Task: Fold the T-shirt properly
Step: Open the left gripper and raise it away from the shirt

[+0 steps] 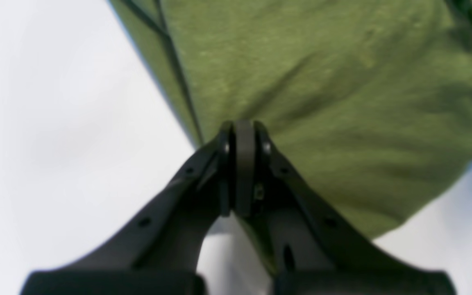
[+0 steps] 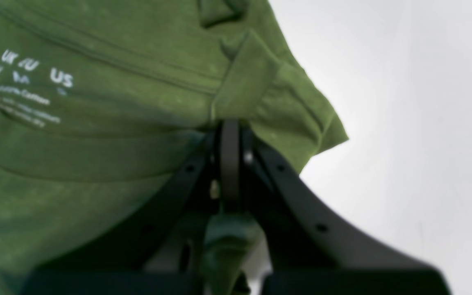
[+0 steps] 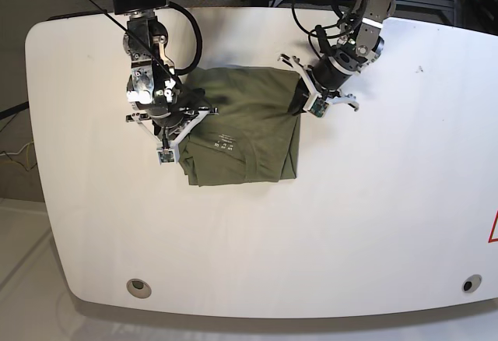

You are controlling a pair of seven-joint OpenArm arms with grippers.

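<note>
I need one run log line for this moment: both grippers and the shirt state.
left gripper: shut on T-shirt edge | right gripper: shut on T-shirt near neckline label | T-shirt: partly folded on table

T-shirt (image 3: pixel 241 131) is lying folded on the table (image 3: pixel 373 224), toward its far side | right gripper (image 3: pixel 189 120) is sitting at the shirt's left edge, beside the neck label (image 3: pixel 224 142) | left gripper (image 3: pixel 299 101) is sitting at the shirt's far right corner | the two arms are reaching in from the far edge
</note>
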